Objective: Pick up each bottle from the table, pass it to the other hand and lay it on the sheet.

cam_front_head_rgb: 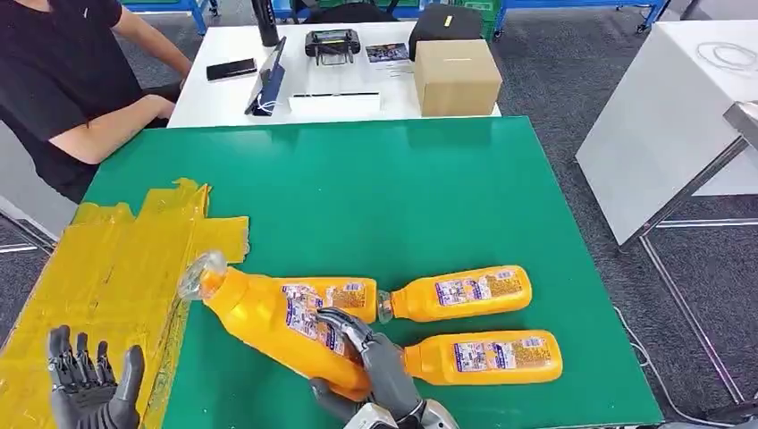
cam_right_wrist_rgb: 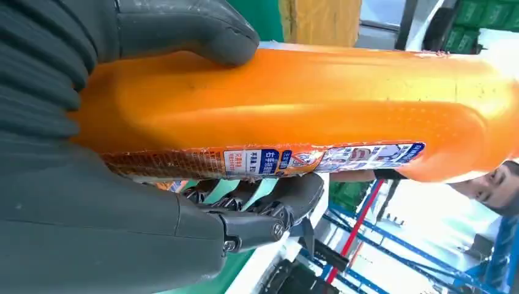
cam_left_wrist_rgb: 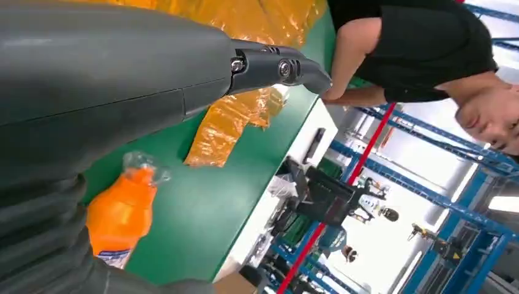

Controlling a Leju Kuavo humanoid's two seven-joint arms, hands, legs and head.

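Gripping a bottle (cam_front_head_rgb: 268,317) mid-body in my right hand (cam_front_head_rgb: 375,366), neck aimed toward my left hand (cam_front_head_rgb: 89,384), whose fingers (cam_front_head_rgb: 80,357) wait spread and empty over the sheet (cam_front_head_rgb: 98,268).

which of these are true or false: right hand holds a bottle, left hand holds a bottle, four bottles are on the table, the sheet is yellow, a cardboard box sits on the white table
1. The right hand holds an orange bottle. True.
2. The left hand holds a bottle. False: it holds nothing, its fingers apart, over the yellow sheet.
3. Four bottles are on the table. False: four bottles show, one held and three more lying on the green table.
4. The sheet is yellow. True.
5. A cardboard box sits on the white table. True.
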